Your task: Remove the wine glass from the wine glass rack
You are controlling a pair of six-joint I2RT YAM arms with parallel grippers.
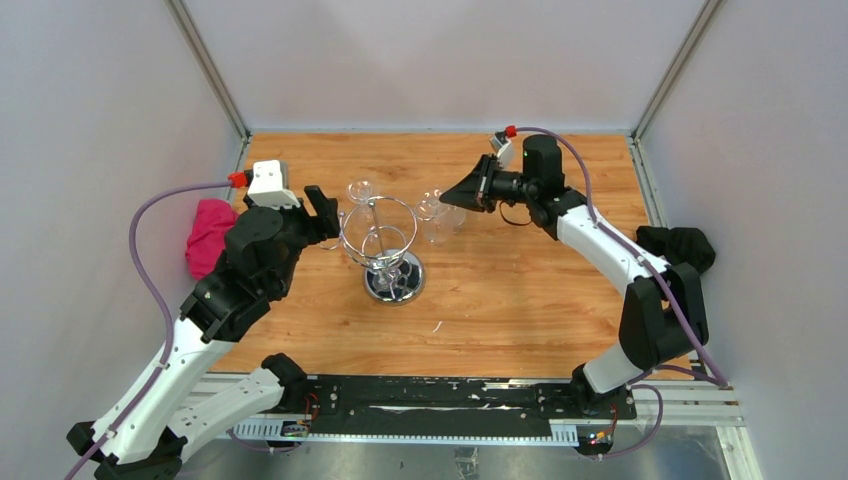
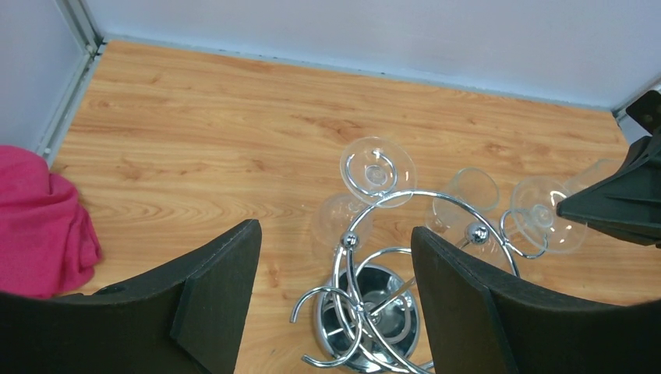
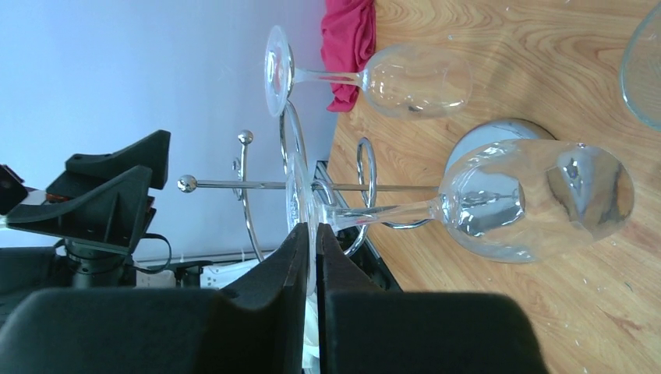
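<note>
Right wrist view shows our right hand (image 3: 313, 234) pinched shut on the flat foot of the wine glass (image 3: 538, 199), which hangs bowl-down the way the rack (image 3: 257, 185) stores it. Gripping the foot, we judge, lets the glass slide outward along its hook. In the top view the glass sits at 3 o'clock of the rack, just beside it and right at the hand's fingertips; we cannot tell whether it has cleared the hook. Our left hand (image 1: 322, 212) hovers open at 9 o'clock, holding nothing.
</note>
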